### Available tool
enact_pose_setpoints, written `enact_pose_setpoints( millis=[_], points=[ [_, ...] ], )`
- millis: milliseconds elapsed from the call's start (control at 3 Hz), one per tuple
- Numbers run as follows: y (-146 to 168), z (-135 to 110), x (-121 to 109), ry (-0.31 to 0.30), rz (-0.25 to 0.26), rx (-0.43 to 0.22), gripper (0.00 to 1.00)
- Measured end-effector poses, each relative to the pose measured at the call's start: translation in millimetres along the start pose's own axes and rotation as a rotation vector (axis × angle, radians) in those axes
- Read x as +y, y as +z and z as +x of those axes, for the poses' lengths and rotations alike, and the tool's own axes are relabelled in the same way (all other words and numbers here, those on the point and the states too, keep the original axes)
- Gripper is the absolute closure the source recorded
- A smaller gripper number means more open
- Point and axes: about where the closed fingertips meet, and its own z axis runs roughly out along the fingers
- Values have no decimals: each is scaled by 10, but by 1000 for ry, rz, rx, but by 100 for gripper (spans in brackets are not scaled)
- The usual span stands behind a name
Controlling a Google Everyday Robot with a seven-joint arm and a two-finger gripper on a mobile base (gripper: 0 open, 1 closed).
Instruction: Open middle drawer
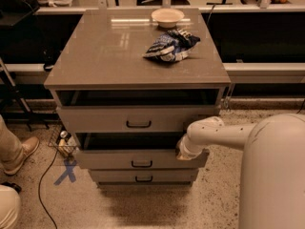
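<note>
The cabinet [95, 70] has three grey-beige drawers. The middle drawer [109, 159], with a small black bar handle [141, 164], is pulled out, and a dark gap shows above its front. My gripper [183, 151] is at the right end of the middle drawer's front, at its top edge, with my white arm [224, 133] reaching in from the right. The top drawer [95, 119] stands slightly out. The bottom drawer [114, 176] sits furthest in.
A white bowl [167, 16] and a blue-and-white bag [170, 45] lie on the cabinet top. A person's shoe [18, 155] and knee are at the left. A blue tape cross [66, 171], a cable and a small wire basket [64, 142] are on the floor. My white body [276, 175] fills the right.
</note>
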Motion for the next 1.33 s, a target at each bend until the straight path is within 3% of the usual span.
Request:
enact_pose_setpoints(
  millis=[333,1333],
  points=[
    [-71,-17,-14,0,0,0,100],
    [-90,-22,-18,0,0,0,27]
  ],
)
